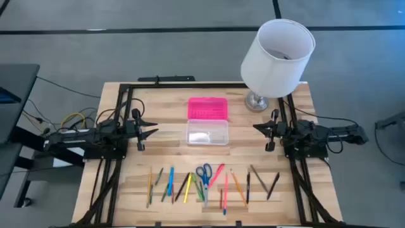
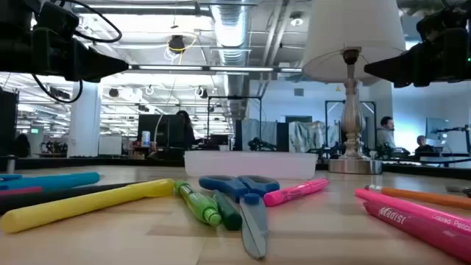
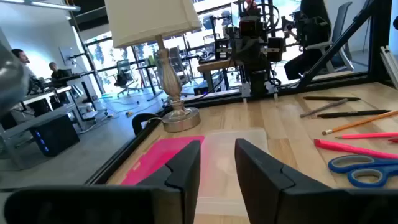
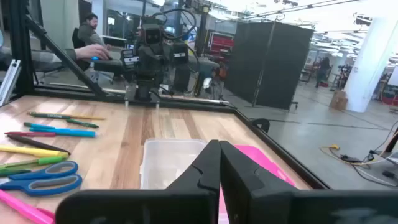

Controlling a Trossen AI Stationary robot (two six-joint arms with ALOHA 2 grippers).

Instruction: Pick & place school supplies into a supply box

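The supply box lies mid-table: its clear base [image 1: 207, 133] sits flat on the wood with the bright pink lid [image 1: 207, 108] just beyond it. The school supplies, several pens and pencils [image 1: 171, 183] and blue-handled scissors [image 1: 204, 173], lie in a row along the near edge. My left gripper [image 1: 150, 127] hovers above the table left of the box, open with a narrow gap [image 3: 217, 163], holding nothing. My right gripper [image 1: 258, 128] hovers right of the box, shut and empty [image 4: 219, 163].
A lamp with a white shade [image 1: 278, 56] and a metal foot [image 1: 256, 101] stands at the far right corner. A black frame [image 1: 190, 84] borders the table's far edge and sides. Bare wood lies between the box and the row of supplies.
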